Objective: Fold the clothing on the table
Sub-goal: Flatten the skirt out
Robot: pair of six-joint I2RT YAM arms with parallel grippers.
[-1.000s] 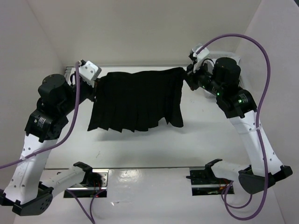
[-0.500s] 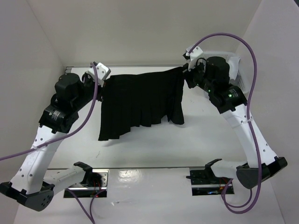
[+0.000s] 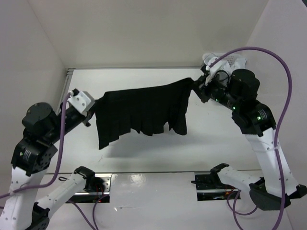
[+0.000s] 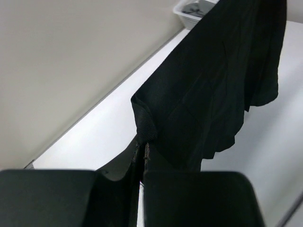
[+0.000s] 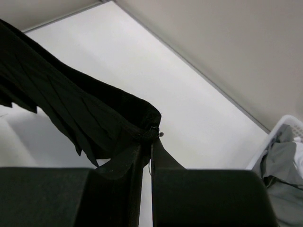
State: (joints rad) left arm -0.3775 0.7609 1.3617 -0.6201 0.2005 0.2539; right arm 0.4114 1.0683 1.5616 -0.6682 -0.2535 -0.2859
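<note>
From above, we saw the skirt (image 3: 141, 112) hanging over the worktop (image 3: 144, 153), stretched left to right between both arms. In the left wrist view, the left pincer (image 4: 143, 153) clamped one waistband corner. In the right wrist view, the right pincer (image 5: 151, 139) clamped the other.

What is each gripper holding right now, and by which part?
Both hold the black skirt: the left gripper is shut on one upper corner, the right gripper on the opposite upper corner, and the fabric hangs spread between them.
</note>
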